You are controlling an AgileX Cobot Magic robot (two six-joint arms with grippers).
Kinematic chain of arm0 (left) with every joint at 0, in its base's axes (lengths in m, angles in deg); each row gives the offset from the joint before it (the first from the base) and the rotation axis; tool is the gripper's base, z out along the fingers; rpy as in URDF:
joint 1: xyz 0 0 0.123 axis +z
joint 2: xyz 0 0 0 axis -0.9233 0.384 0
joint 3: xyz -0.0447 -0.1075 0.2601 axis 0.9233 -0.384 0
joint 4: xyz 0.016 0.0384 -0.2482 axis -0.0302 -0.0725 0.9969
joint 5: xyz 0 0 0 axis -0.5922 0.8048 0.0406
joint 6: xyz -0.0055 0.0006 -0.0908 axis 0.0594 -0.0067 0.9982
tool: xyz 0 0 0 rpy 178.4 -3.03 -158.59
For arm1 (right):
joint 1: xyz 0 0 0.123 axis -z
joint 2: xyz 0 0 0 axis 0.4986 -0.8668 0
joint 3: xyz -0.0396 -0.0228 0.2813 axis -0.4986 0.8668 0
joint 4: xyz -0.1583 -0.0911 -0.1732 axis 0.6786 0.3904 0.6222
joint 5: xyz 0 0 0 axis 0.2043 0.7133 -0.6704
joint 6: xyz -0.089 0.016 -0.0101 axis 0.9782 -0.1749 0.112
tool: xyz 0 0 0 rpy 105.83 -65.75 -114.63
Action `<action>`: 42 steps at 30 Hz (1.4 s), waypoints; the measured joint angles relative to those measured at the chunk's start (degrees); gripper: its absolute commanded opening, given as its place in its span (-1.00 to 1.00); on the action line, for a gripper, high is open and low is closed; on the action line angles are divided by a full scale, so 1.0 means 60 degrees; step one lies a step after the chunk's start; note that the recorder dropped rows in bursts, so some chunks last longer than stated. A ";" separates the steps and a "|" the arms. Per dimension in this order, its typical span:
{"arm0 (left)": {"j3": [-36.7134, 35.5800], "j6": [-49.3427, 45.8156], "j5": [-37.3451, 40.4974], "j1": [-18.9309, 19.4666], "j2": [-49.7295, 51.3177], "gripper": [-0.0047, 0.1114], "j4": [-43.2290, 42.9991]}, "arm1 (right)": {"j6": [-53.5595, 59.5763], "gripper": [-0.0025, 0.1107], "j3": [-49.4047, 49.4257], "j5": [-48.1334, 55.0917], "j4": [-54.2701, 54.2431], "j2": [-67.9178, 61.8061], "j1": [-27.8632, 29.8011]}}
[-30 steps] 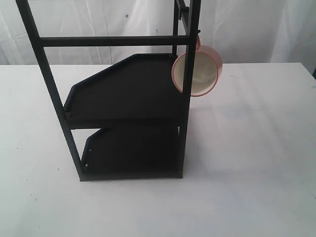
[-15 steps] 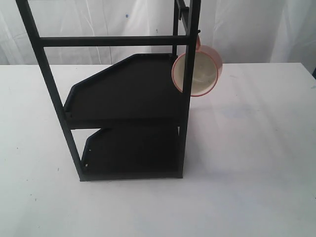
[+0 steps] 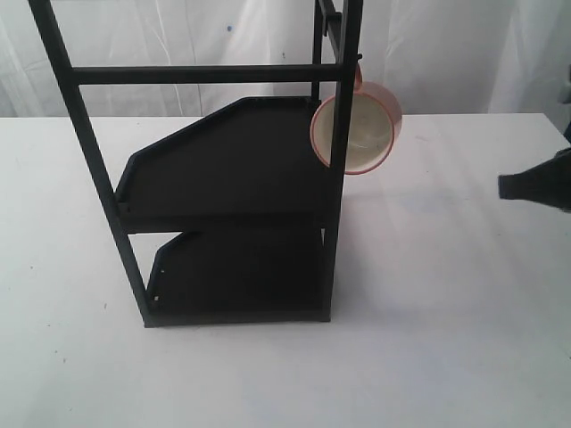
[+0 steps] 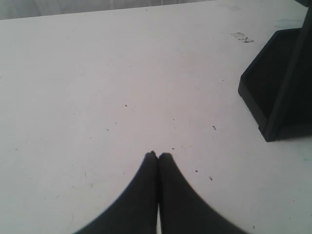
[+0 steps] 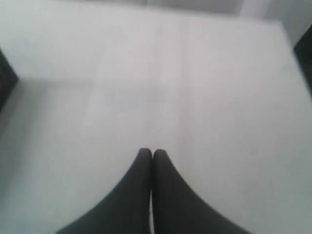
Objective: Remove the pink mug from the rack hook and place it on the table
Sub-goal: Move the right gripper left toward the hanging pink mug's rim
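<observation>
The pink mug (image 3: 361, 125) hangs by its handle from the rack hook (image 3: 359, 61) on the right upright of the black rack (image 3: 223, 169), its cream inside facing me. The rack stands on the white table (image 3: 446, 294). My right gripper (image 3: 505, 186) enters at the right edge of the exterior view, well to the right of the mug and lower than it; its fingers are pressed together over bare table (image 5: 152, 152). My left gripper (image 4: 158, 156) is shut and empty above the tabletop, with a rack corner (image 4: 278, 97) off to one side. The left gripper does not show in the exterior view.
The rack's two angled shelves (image 3: 241, 267) hold nothing. A pale curtain (image 3: 178, 36) hangs behind the table. White tabletop stretches to the right of the rack and in front of it.
My right gripper has come into the exterior view from the right edge; it was out of sight before. The mug and the rack have not moved.
</observation>
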 measured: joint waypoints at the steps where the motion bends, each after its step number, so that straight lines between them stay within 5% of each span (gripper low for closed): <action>1: 0.0000 0.0000 0.0000 0.0000 0.0000 -0.92 0.0000 | 0.0007 -0.96 -0.0422 0.0849 0.0000 -0.0483 0.0000; 9: 0.0000 0.0000 0.0000 0.0000 0.0000 -0.92 0.0000 | 0.0007 -0.96 -0.3362 0.6506 -0.1523 -0.1593 0.0000; 15: 0.0000 0.0000 0.0000 0.0000 0.0000 -0.92 0.0000 | 0.0031 -0.96 -0.3376 0.5782 -0.2545 -0.1028 0.0000; 23: 0.0000 -0.0017 0.0000 0.0000 0.0000 -0.92 0.0000 | 0.3004 -0.96 -0.3358 0.6802 -0.5056 -0.0236 -0.0431; 27: 0.0000 -0.0017 0.0000 0.0000 0.0000 -0.92 0.0000 | 0.2519 -0.96 -0.3358 0.6024 -0.3724 0.0603 -0.1622; 30: 0.0000 -0.0017 0.0000 0.0000 0.0000 -0.92 0.0000 | -0.0035 -0.96 -0.3358 0.4915 -0.0462 0.0740 -0.2595; 34: 0.0000 -0.0017 0.0000 0.0000 0.0000 -0.92 0.0000 | -0.0478 -0.95 -0.3358 0.3419 -0.0635 0.0408 -0.3128; 42: 0.0000 -0.0017 0.0000 0.0000 0.0000 -0.92 0.0000 | 0.1264 -0.29 -0.3358 0.2821 -0.1027 -0.0324 -0.3250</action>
